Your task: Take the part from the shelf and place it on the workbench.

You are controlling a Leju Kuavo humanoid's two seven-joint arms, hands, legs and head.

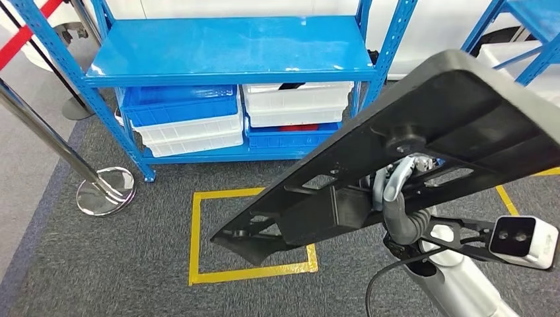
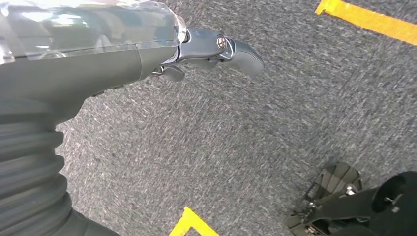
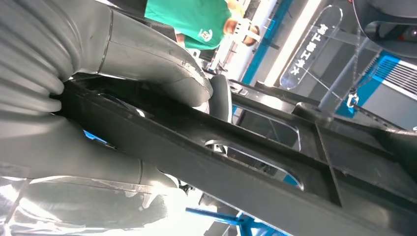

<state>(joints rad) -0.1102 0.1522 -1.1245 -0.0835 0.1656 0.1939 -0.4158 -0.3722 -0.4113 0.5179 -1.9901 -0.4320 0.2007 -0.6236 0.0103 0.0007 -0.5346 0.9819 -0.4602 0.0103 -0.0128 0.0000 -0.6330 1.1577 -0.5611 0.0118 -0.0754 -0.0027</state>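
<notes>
Left robot hand (image 2: pixel 216 51): hangs over the grey carpet (image 2: pixel 255 128), holding nothing; its fingers look loosely curled, but how far apart they stand cannot be told from this angle.
Stanchion (image 1: pixel 99 188): chrome post and round base at the left, on the carpet beside the shelf.
Shelf (image 1: pixel 228 49): blue steel rack ahead, top board bare, blue and white bins (image 1: pixel 188 119) stacked underneath.
Floor marking (image 1: pixel 247 271): yellow taped square on the carpet in front of the shelf.
Part (image 1: pixel 422 145): already off the shelf, carried in the air at a slant, one end low over the taped square, the other high at the right.
Part, looks: a long, flat, black panel with matt finish, ribs, cut-out windows and a round boss near its middle.
Part, handling: likely stiff moulded plastic and fairly light, yet long enough to swing and twist about a single grip; the smooth edges could slip.
Part, where to hold: best taken near the middle, across a rib or the rim of a window.
Right robot hand (image 3: pixel 93 147): closed around the panel from below, thumb on one face and fingers on the other.
Surface: no workbench to be seen, so setting down seems some way off.
Person (image 3: pixel 189 14): in a green shirt, in the background of the right wrist view.
</notes>
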